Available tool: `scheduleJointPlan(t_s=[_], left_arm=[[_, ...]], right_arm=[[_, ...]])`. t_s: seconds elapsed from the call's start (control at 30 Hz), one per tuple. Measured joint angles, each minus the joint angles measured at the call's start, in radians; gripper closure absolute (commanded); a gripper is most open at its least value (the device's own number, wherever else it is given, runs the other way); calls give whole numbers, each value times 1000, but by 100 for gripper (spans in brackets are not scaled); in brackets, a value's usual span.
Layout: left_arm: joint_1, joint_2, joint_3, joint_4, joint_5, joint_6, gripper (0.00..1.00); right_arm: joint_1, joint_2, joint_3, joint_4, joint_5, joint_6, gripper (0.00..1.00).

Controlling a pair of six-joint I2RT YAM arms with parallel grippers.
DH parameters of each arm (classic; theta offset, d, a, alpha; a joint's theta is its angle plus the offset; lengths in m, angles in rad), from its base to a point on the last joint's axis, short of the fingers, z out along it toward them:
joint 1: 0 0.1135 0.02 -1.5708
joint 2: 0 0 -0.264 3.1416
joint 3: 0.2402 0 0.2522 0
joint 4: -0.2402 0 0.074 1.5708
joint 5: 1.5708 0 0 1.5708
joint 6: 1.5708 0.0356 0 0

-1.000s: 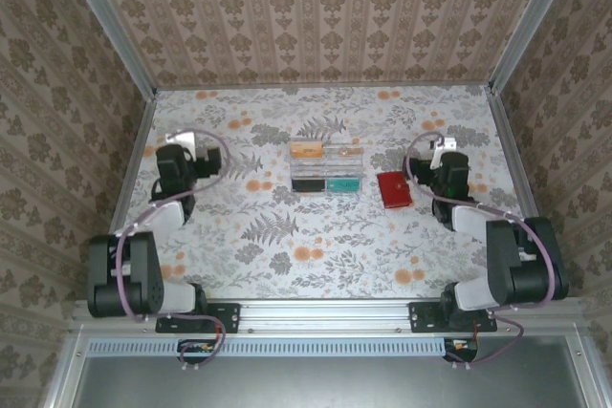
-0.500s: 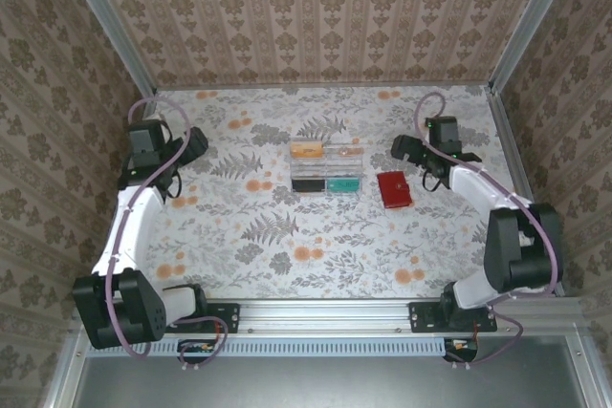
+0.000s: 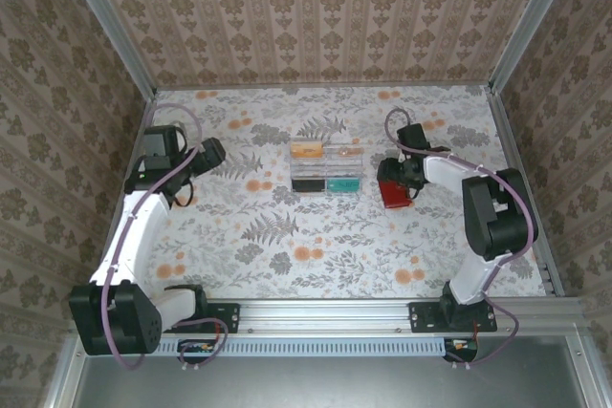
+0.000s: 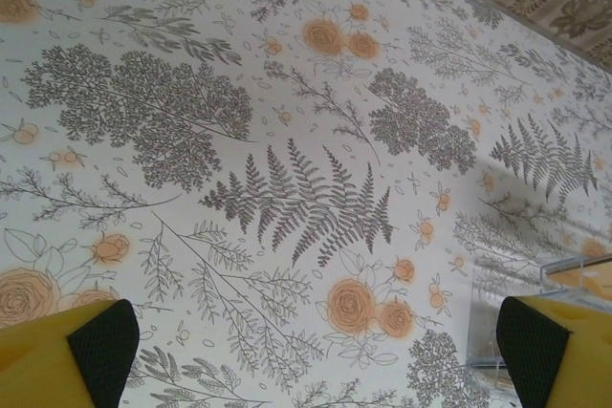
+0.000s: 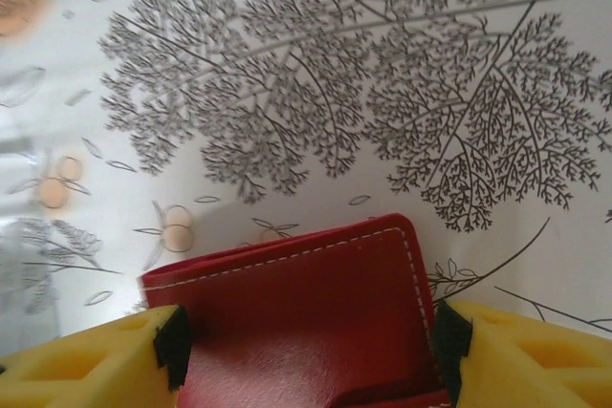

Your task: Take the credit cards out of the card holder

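Small flat red folding card holder [image 3: 395, 196] lies closed on floral-patterned desk [image 3: 287, 236], right of clear plastic compartment tray [image 3: 327, 167]. Credit cards judged inside.
Right tool [image 3: 390, 176] hangs over its far end, much nearer than left tool [image 3: 212, 152].
Long axis about near-far; jaws span short width.
Right wrist view, unlike top view: black pads [image 5: 172, 336] at both side edges. Clenched or only straddling, cannot tell.
Left tool released wide, nothing between.

Left arm [image 3: 134, 226] and right arm [image 3: 446, 171]: white link shells between chunky black joint housings, mauve cable [image 3: 175, 108] looping along each, black base plates [image 3: 206, 314]. Left gripper [image 4: 316, 341] and right gripper [image 5: 308, 336]: blocky yellow fingers [image 5: 86, 360] tipped with black pads [image 5: 172, 346].
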Motion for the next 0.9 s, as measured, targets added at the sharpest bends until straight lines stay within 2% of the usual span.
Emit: scheduleJointPlan(t_s=[0.23, 0.43, 0.67, 0.9], left_arm=[[-12, -40, -22, -6, 0, -5, 0], [-15, -89, -43, -20, 0, -8, 0], [-26, -151, -73, -47, 8, -11, 0], [-60, -209, -105, -63, 18, -22, 0]], right_arm=[[28, -24, -34, -10, 21, 13, 42], [90, -192, -202, -38, 43, 57, 44], [245, -325, -288, -110, 59, 169, 45], [459, -334, -309, -106, 96, 354, 45]])
